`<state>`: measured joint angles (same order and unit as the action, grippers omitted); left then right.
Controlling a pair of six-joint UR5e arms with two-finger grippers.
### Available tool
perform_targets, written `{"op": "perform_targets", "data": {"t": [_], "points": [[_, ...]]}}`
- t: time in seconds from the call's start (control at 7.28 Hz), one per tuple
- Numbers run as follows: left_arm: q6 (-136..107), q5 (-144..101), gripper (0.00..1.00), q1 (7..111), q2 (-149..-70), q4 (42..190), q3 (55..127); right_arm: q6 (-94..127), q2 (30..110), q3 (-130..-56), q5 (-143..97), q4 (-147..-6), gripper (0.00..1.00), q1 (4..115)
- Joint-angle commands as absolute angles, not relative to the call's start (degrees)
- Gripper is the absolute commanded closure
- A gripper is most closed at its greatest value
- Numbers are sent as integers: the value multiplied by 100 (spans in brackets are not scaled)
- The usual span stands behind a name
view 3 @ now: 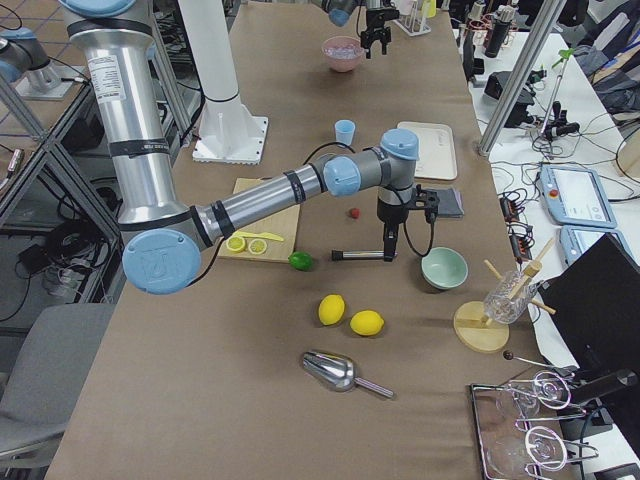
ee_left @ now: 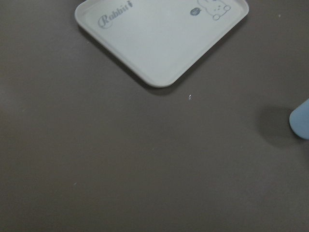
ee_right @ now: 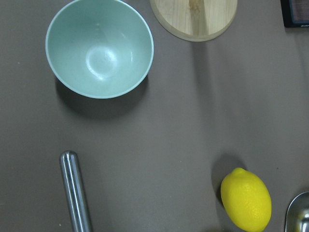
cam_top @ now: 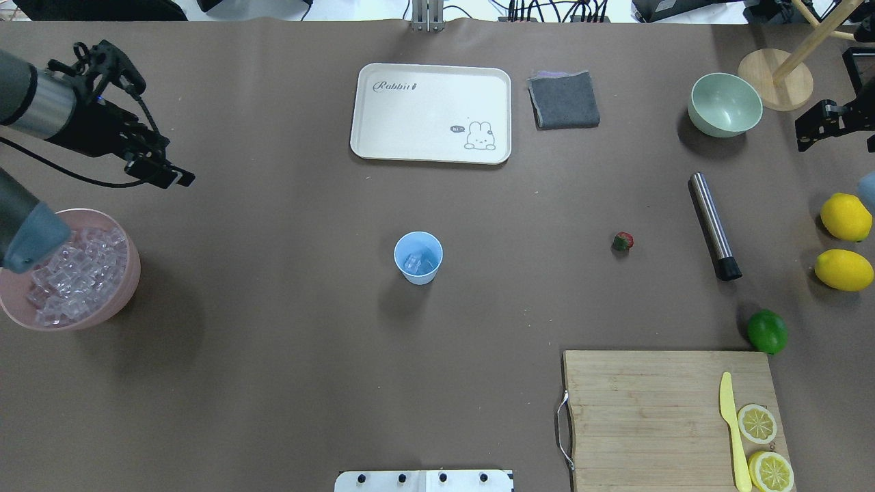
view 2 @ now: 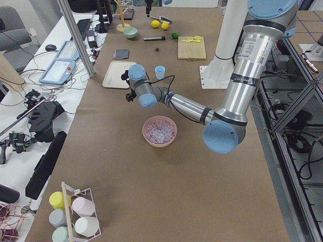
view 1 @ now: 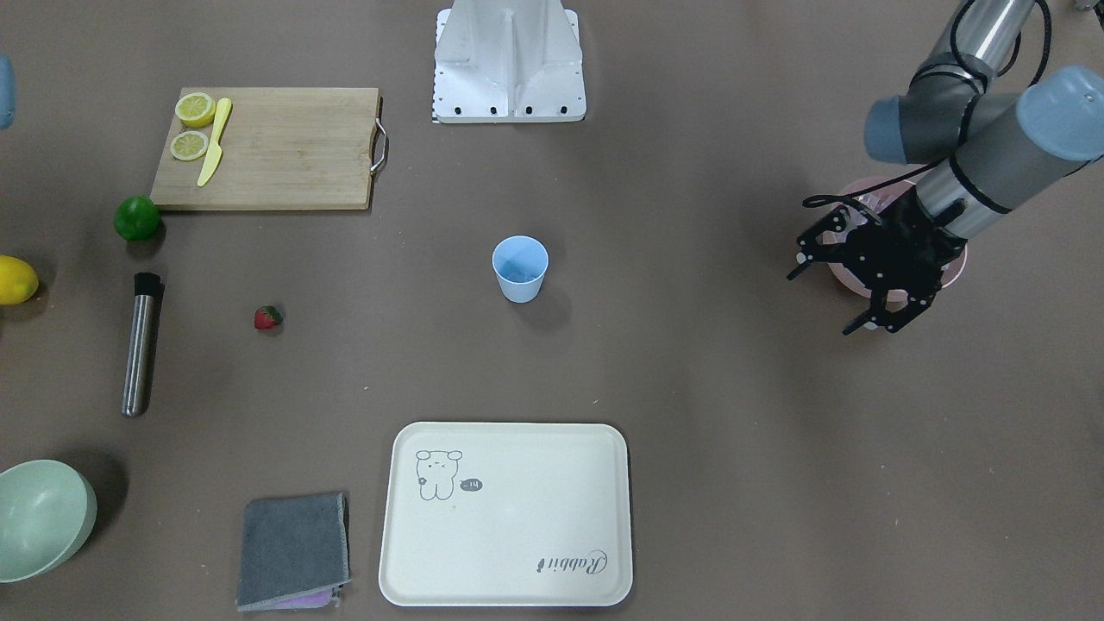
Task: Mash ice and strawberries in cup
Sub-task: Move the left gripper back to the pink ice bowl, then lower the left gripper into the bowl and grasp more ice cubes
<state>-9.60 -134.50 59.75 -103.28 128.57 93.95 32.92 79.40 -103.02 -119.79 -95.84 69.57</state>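
Observation:
The light-blue cup (view 1: 520,269) stands upright mid-table, with a few clear ice cubes (cam_top: 419,262) inside it. More ice fills the pink bowl (cam_top: 130,273) at the table's left end. The small red strawberry (view 1: 268,317) lies on the table, also visible in the overhead view (cam_top: 623,240), well apart from the cup. My left gripper (view 1: 824,297) is open and empty, raised over bare table beyond the pink bowl. My right gripper (cam_top: 827,113) shows partly at the overhead view's right edge near the pale green bowl; its jaws look spread and hold nothing.
A steel muddler (cam_top: 713,225) lies right of the strawberry. A cream tray (cam_top: 431,113), a grey cloth (cam_top: 564,99) and a pale green bowl (cam_top: 724,106) are on the far side. A cutting board (cam_top: 642,410) holds lemon halves and a yellow knife. A lime (cam_top: 767,331) and two lemons (cam_top: 844,270) lie nearby.

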Motion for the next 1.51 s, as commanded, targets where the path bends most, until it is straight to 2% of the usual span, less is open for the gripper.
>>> {"op": "perform_targets", "data": {"t": [0.0,0.55,1.37], "points": [[-91,-13579,4,6379,-9540,12893,9509,3322,7814,-10161,-11605,-9589,0,6690],[578,-13588,4,6373,-8851,12946,10142,3348,7813,-10449,-11584,-9615,0,6697],[1652,-13544,4,5583,-8474,12999,10090,4201,7910,-10494,-11567,-9677,0,6697]]}}
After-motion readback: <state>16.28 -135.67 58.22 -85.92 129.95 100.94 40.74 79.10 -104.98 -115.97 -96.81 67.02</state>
